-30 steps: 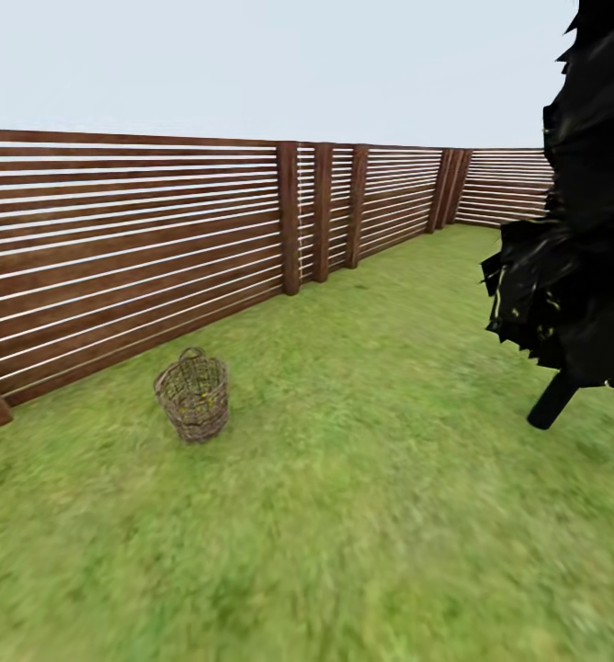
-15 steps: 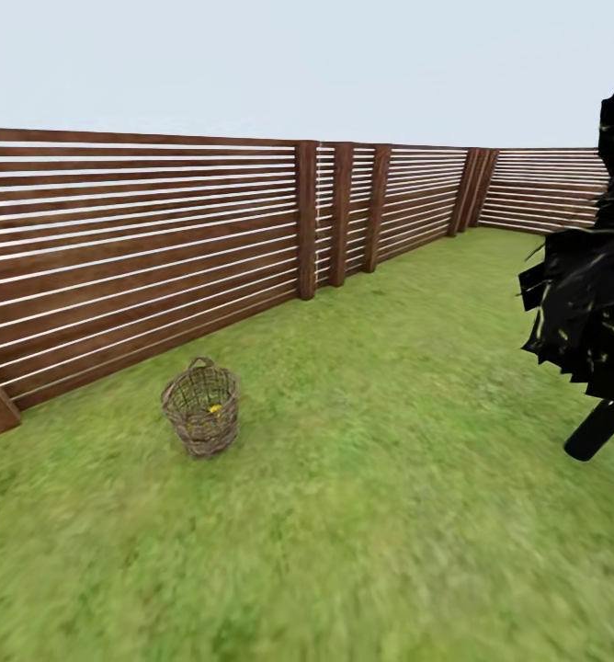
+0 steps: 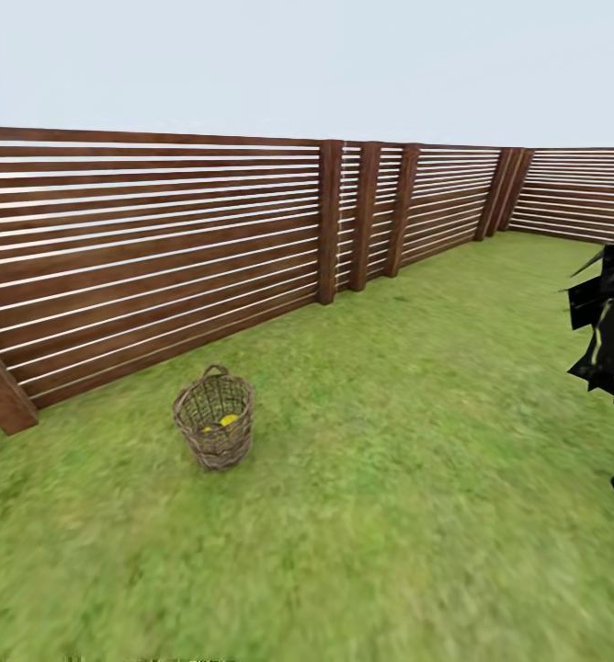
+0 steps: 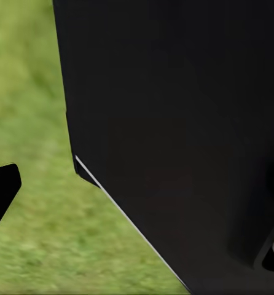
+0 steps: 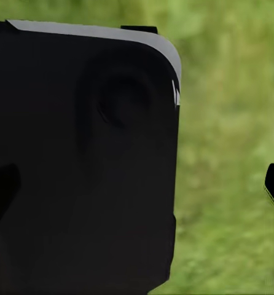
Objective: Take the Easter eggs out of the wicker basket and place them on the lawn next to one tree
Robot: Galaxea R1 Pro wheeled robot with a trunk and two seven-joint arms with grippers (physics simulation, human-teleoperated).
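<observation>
Fingers' spread I cannot tell. Wicker basket [image 3: 214, 419] stands on the lawn [image 3: 390, 515]; the eggs [image 3: 226, 420] look smooth, light, fragile: grip gently around the middle.

— Are we reading any writing anywhere out here?

— No, we are finding nothing legible. We are looking over the slatted fence [image 3: 160, 248] and it is carrying no sign, number or label.

— And the wicker basket [image 3: 215, 429]?

— We are seeing no tag or brand on it. The dark robot body [image 4: 186, 135] close to the wrist cameras is showing us no lettering either.
</observation>
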